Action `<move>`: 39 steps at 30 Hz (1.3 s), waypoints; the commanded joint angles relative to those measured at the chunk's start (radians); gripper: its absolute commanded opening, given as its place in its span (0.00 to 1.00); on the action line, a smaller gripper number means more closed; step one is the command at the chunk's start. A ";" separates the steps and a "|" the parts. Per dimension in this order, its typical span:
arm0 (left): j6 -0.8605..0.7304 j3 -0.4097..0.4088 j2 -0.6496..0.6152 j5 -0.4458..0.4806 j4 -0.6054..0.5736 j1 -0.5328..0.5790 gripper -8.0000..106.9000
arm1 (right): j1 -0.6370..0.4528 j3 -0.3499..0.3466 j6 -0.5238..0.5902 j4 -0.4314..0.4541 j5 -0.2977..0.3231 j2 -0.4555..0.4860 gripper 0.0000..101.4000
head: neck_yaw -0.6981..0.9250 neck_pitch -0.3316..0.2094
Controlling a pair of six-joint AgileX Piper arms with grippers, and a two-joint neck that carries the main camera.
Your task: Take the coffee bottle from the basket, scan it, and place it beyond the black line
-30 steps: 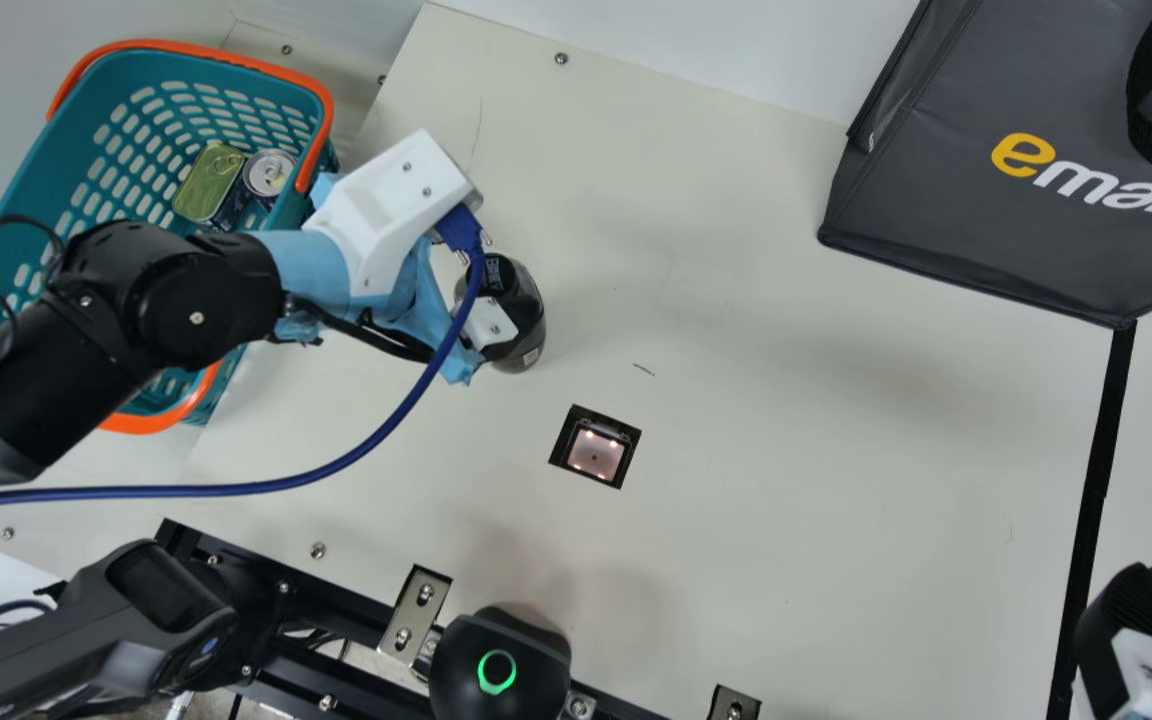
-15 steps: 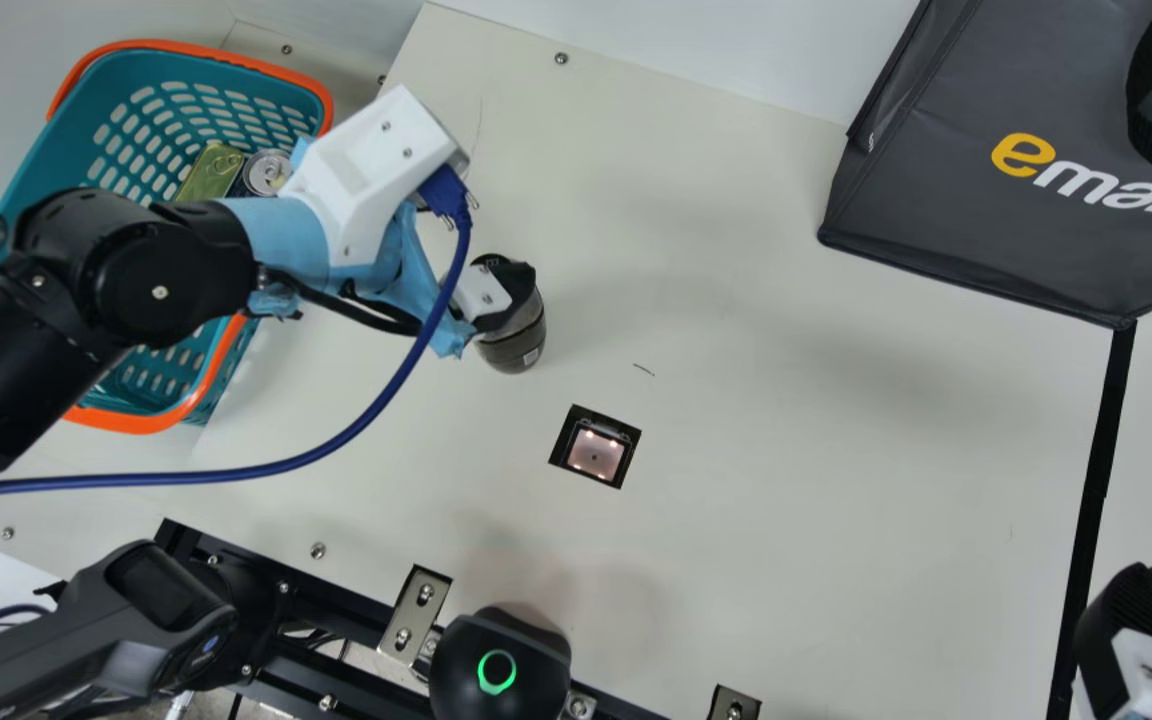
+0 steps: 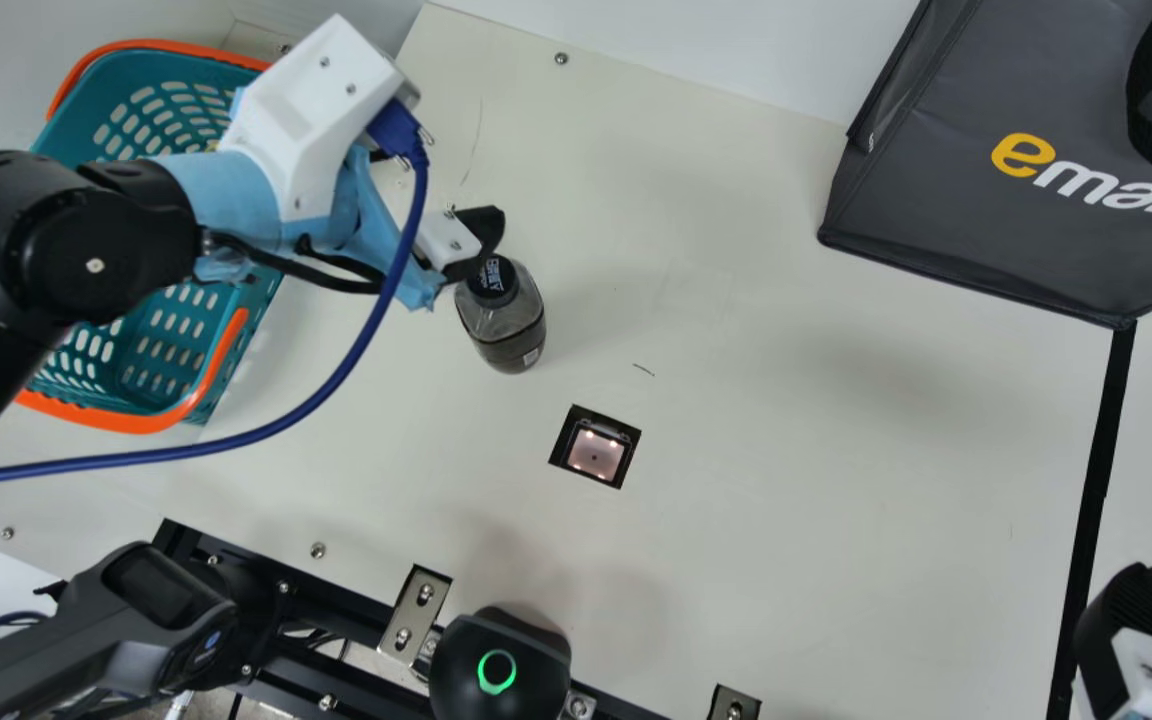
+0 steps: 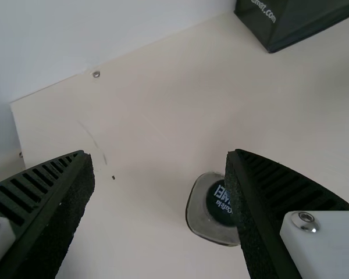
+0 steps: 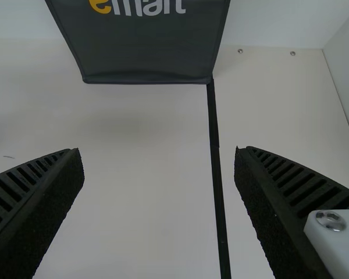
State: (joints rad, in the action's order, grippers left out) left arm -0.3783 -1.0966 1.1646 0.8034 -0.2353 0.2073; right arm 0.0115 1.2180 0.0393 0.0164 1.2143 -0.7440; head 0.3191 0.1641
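The coffee bottle, dark-capped, stands on the table between the basket and the lit scanner window. My left gripper is over the table just beyond the bottle's cap in the main view. In the left wrist view my left gripper is open, and the bottle shows beside one finger, partly behind it. At the right edge of the main view, my right gripper is near the black line. The right wrist view shows my right gripper open with nothing held.
A dark grey bag stands at the back right, at the black line's far end. A black dome with a green ring and a grey device are along the near edge. A blue cable hangs from my left arm.
My left gripper has drawn back from the bottle, toward the upper left of the main view, uncovering its cap. The bottle has stayed in place, as has my right gripper.
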 commanded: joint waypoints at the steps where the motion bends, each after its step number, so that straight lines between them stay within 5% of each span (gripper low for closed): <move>1: 0.004 0.000 -0.006 0.005 0.006 -0.017 0.85 | 0.000 0.000 0.000 0.000 0.000 0.000 0.90 | 0.002 -0.026; 16: -0.006 0.040 -0.059 0.034 0.021 -0.163 0.85 | 0.000 0.000 0.000 0.000 0.001 0.000 0.90 | 0.002 -0.026; 31: 0.035 0.061 -0.077 0.036 0.029 -0.195 0.85 | 0.000 0.000 0.000 0.000 0.000 0.000 0.90 | -0.347 -0.026; 39: 0.047 0.060 -0.078 0.035 0.030 -0.197 0.85 | 0.000 0.000 0.000 0.000 0.000 0.000 0.90 | -0.347 -0.026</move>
State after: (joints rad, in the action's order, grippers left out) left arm -0.3308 -1.0363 1.0871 0.8407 -0.2058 0.0108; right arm 0.0115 1.2180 0.0393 0.0164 1.2143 -0.7440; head -0.0261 0.1641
